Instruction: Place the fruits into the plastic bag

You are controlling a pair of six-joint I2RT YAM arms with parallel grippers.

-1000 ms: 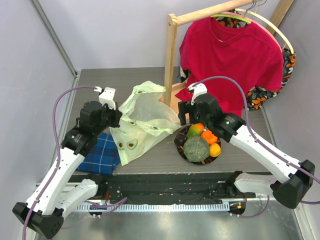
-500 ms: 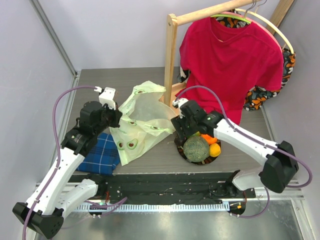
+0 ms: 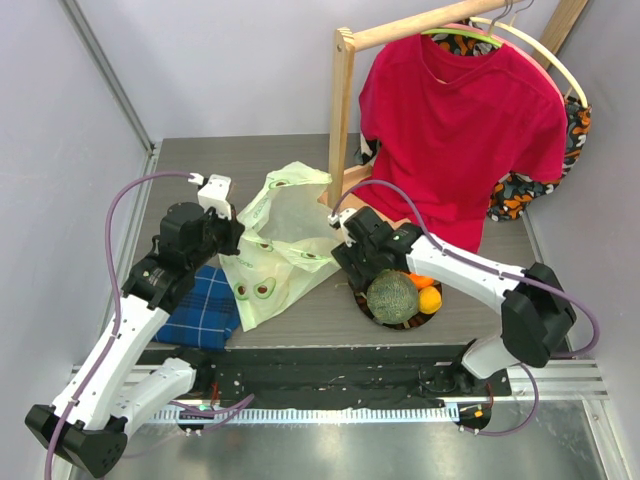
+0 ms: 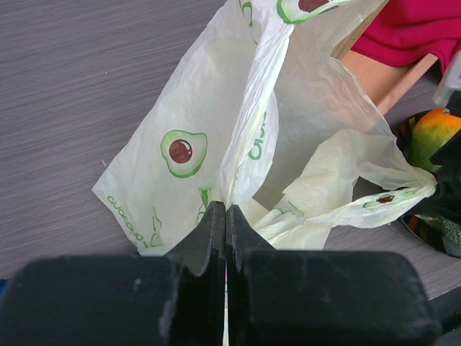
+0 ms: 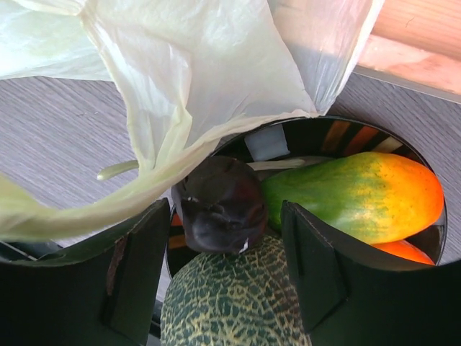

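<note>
Right gripper (image 3: 352, 262) now down at left edge of plate (image 5: 317, 128), fingers spread either side of dark purple fruit (image 5: 220, 205), which is hidden from overhead. Green-orange fruit (image 5: 353, 194) lies crosswise beside it. Left gripper (image 4: 226, 234) pinches plastic bag (image 4: 209, 137).

Looks like a lab test cell: plain panel walls (image 3: 230, 60), aluminium rail (image 3: 585, 372) along table's (image 3: 200, 160) near edge, staged wooden rack (image 3: 342, 110) with red shirt (image 3: 460, 120) at far right corner.

The pale yellow-green translucent plastic bag (image 4: 194, 101) bears green avocado prints with brown stones. Beside the round, net-patterned grey-green melon (image 5: 230, 303) lie a wrinkled dark purple fruit (image 5: 220, 205) and an oblong fruit (image 5: 360, 194) shading green to orange. The folded cloth (image 3: 205, 305) is blue plaid.
</note>
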